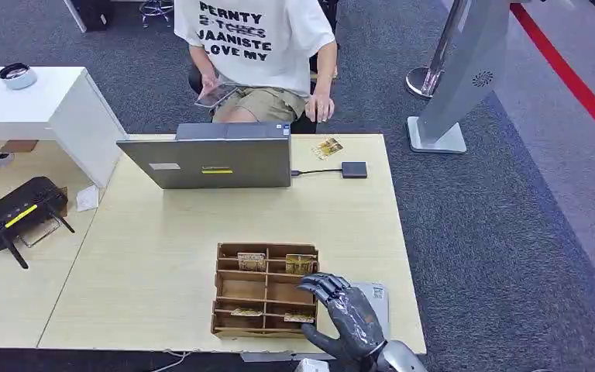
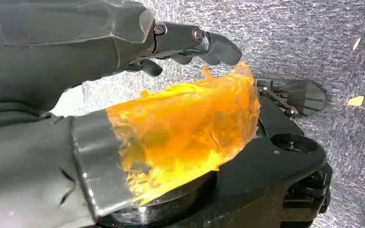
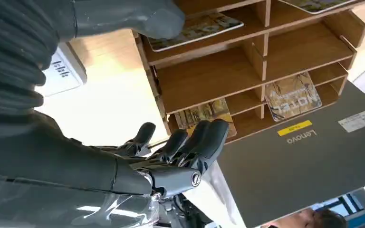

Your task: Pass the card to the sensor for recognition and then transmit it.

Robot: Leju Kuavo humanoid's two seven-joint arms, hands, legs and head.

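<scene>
In the head view, the right hand [image 1: 346, 314] is seen at the near edge of the desk [image 1: 163, 263], hovering over the right side of a wooden tray [image 1: 266, 289] of compartments, its fingers spread and curled slightly, holding nothing. A card [image 1: 300, 263] stands upright in the tray's far right compartment, at about 11 o'clock from the hand and just beyond the fingertips; more cards are seen in other slots. The sensor [image 1: 354, 170], a small dark box cabled to the laptop [image 1: 213, 161], sits well beyond at 12 o'clock, with a loose card [image 1: 327, 147] just past it and a seated person behind. The right hand is judged the nearer one for the pick. In the left wrist view, the left hand [image 2: 123, 61] hangs over grey carpet, fingers loosely curled on nothing, orange film on the thumb. In the right wrist view, the card [image 3: 204, 116] is shown with its long axis running along its compartment, the fingertips [image 3: 209, 137] just short of it, apart and not touching.
</scene>
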